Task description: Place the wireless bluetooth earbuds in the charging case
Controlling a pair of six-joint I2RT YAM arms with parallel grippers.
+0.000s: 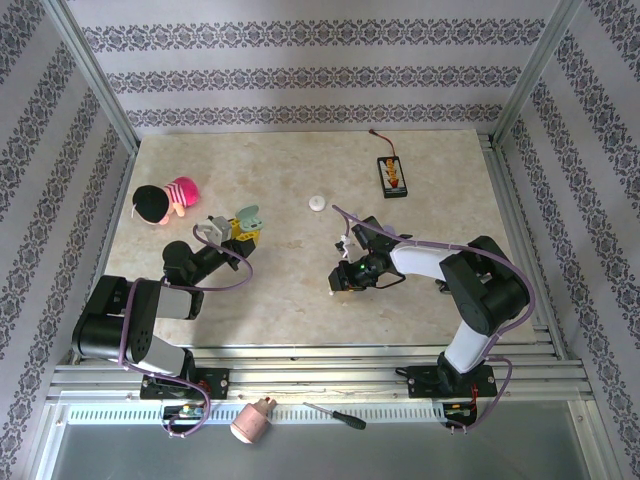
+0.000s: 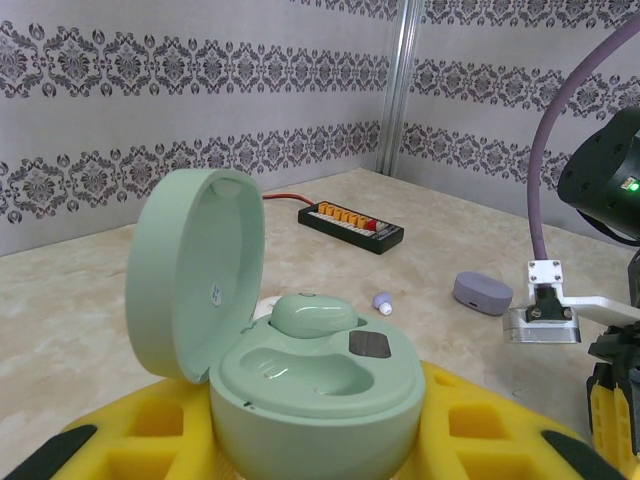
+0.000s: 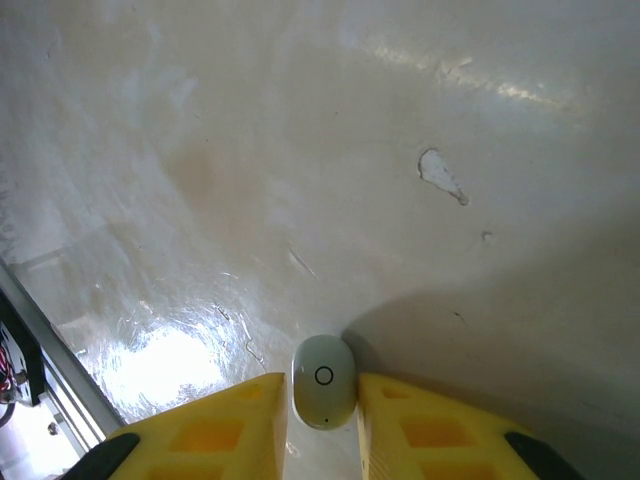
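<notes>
My left gripper (image 1: pixel 232 232) (image 2: pixel 320 435) is shut on the pale green charging case (image 2: pixel 315 400) (image 1: pixel 243 222), held upright with its lid (image 2: pixel 195 275) swung open. One green earbud (image 2: pixel 312 315) sits in the far slot; the near slot (image 2: pixel 300 375) is empty. My right gripper (image 1: pixel 340 280) (image 3: pixel 322 405) is down at the table. Its yellow fingers (image 3: pixel 420 430) are open on either side of a pale green earbud (image 3: pixel 323 380) lying on the surface. A lavender earbud (image 2: pixel 383 302) lies loose on the table beyond the case.
A lavender case (image 2: pixel 482 293) rests shut near the right arm. A black board with orange connectors (image 1: pixel 392 176) (image 2: pixel 350 220) lies at the back right. A white round piece (image 1: pixel 318 203) sits mid-table, and a pink and black plush (image 1: pixel 165 202) at the left.
</notes>
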